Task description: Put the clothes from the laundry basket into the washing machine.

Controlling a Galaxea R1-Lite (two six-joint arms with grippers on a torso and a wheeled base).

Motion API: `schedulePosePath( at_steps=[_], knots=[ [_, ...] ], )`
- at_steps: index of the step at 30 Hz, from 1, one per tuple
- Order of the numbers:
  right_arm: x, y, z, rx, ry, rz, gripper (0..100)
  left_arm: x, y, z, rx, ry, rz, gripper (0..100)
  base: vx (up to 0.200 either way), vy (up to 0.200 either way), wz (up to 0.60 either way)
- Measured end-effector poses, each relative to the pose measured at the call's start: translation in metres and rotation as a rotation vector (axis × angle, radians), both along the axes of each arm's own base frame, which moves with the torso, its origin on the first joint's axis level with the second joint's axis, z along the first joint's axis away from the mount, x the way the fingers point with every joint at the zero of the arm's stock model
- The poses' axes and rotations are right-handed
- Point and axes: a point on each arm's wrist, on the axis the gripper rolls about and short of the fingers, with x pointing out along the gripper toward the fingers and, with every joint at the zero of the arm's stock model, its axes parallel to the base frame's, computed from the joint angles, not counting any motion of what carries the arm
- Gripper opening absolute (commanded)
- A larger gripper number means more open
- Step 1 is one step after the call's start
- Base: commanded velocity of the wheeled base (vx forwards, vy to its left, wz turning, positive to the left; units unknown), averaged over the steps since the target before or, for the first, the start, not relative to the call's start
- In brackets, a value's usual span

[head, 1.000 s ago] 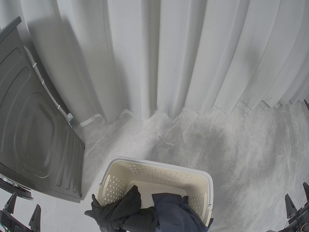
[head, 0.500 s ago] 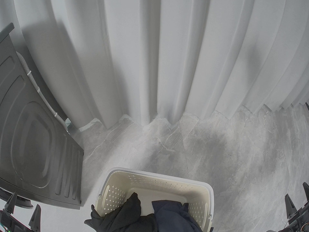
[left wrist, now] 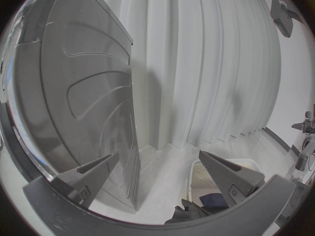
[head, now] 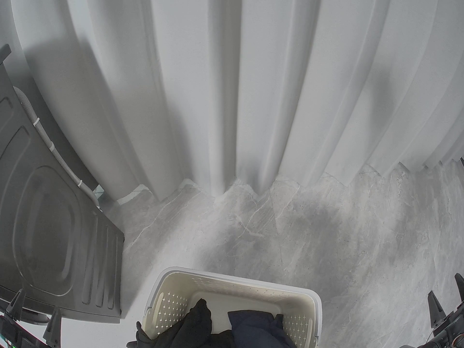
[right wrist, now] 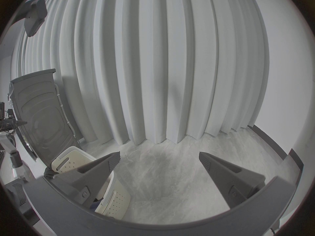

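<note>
Wide and empty at left gripper (left wrist: 157, 155) and right gripper (right wrist: 159, 154). Risks snagging basket (head: 241, 280) rim, or spilling clothes (head: 193, 325) draped over it.

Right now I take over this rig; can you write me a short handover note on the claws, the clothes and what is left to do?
Claws: the left claw is open and empty, low beside the washing machine. The right claw is open and empty, above the floor, to the right of the laundry basket.
Things: the laundry basket stands on the floor, right of the washing machine. A black garment lies in it and hangs over its left rim; a dark blue garment lies beside it.
Done: nothing loaded yet.
Left: grasp each garment and put it into the washing machine.
</note>
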Motion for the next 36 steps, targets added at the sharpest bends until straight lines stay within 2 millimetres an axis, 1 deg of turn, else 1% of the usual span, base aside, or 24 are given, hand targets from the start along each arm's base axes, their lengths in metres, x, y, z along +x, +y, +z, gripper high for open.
schedulePosePath(
  at_steps=[36],
  knots=[
    [0.0, 0.0, 0.0, 0.0, 0.0, 0.0, 100, 0.0, 0.0, 0.0, 0.001, 0.0, 0.0, 100, 0.0, 0.0, 0.0]
  ],
)
